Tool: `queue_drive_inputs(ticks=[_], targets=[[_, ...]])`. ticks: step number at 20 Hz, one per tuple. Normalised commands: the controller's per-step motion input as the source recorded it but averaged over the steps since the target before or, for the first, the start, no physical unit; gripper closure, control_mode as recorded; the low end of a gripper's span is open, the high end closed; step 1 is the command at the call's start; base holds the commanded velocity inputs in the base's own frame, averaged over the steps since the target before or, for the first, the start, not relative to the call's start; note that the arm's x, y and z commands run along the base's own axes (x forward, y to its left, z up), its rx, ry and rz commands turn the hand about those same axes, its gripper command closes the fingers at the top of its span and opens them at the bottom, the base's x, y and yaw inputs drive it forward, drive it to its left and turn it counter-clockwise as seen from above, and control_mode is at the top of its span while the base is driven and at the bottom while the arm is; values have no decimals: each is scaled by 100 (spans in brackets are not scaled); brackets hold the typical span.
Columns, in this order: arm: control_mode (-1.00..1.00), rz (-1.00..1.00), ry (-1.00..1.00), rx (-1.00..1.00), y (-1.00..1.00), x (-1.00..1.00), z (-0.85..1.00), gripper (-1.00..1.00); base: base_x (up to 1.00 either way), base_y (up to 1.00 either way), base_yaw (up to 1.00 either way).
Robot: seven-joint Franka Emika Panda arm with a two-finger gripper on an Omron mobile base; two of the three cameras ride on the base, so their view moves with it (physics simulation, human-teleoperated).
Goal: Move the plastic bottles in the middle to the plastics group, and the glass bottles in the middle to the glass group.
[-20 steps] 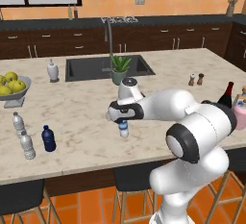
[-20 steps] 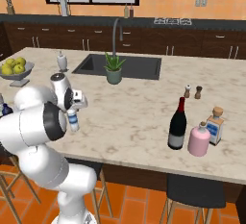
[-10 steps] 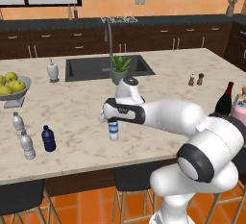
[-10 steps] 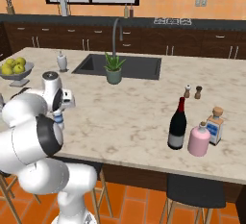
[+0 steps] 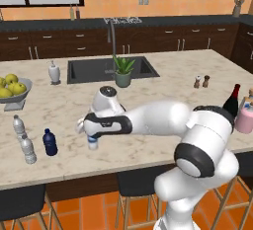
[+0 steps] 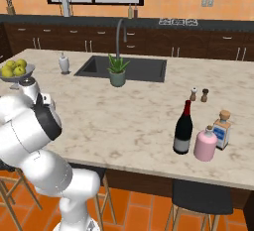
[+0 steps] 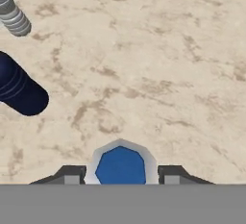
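My gripper (image 5: 92, 134) is shut on the clear bottle with the blue cap (image 5: 92, 143), holding it upright just over the counter. In the hand view the blue cap (image 7: 120, 165) sits between the two fingertips (image 7: 71, 174) of the gripper (image 7: 121, 176). The dark blue bottle (image 5: 49, 141) (image 7: 19, 91) stands a short way to the left. Further left stand the two greyish clear bottles (image 5: 18, 125) (image 5: 28, 149), one seen as a ribbed body (image 7: 12, 14). The wine bottle (image 6: 183, 128) (image 5: 231, 100) stands far right, beside the pink container (image 6: 205, 144) (image 5: 244, 120).
A fruit bowl (image 5: 10, 95) sits at the counter's far left, with a soap dispenser (image 5: 54, 72), the sink (image 5: 94, 68) and a potted plant (image 5: 122, 73) behind. Salt and pepper shakers (image 5: 201, 81) and a corked flask (image 6: 222, 130) stand to the right. Stools (image 6: 203, 198) line the front edge.
The arm has swung left along the counter, carrying the blue-capped bottle closer to the dark blue bottle. The other bottles have not moved.
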Motion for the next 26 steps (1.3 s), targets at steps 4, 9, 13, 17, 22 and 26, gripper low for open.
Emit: queue_drive_inputs(ticks=[4,9,13,17,22,26], targets=[[-100,0,-1,0,100,-1,0,100,0,0,0],[-100,0,-1,1,100,-4,0,100,0,0,0],[-100,0,-1,7,81,-9,0,100,0,0,0],[-100,0,-1,3,57,-14,-17,100,0,0,0],[-100,-1,-10,0,53,-1,-39,100,0,0,0],[-100,-3,-7,2,53,7,-36,100,0,0,0]])
